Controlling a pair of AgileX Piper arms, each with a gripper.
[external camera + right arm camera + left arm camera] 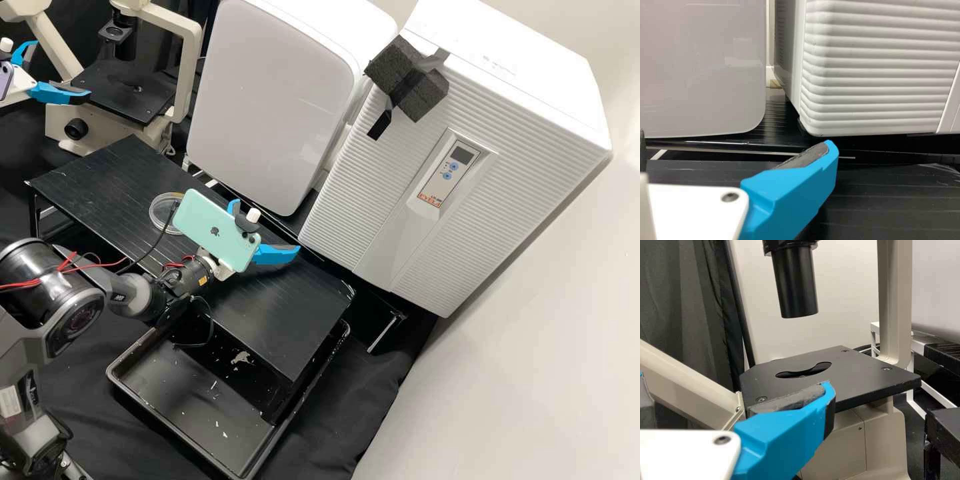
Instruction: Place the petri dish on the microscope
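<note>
Black cloth (363, 387) carries the nearby tray (175, 425) of pale flakes, beyond which your right gripper (267, 226), fingers spread, stands over the tabletop (280, 320) near the petri dish (160, 215) (contents unclear), liable to tip it if you descend off-centre, while your left gripper (61, 71), also spread, is by the microscope (123, 100).

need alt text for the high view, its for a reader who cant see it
A petri dish lies on a raised black platform, partly hidden by the mint-green phone mounted at the open right gripper. At upper left, the open left gripper is near the microscope; two white appliances stand beyond the platform.
</note>
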